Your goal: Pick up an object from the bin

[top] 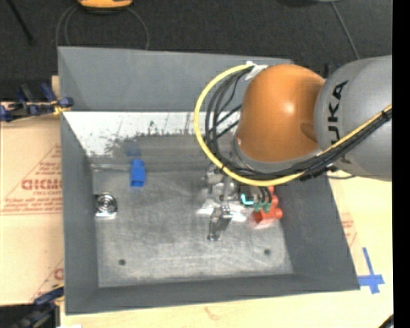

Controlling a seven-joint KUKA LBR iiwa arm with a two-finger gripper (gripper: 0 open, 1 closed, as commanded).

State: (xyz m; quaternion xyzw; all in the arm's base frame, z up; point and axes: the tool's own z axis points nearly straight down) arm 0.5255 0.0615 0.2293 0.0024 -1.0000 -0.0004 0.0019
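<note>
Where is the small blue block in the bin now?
In the camera view, the blue block lies at the left of the bin floor near the back wall, up-right of the round silver piece and far left of the gripper.

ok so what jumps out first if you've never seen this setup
The arm's rounded orange cover dominates, hanging over the right half of the grey bin. Just below it, a small red thing lies on the bin floor at the right. Far off on the left, a blue block sits near the back wall, with a shiny round metal piece in front of it.
</note>
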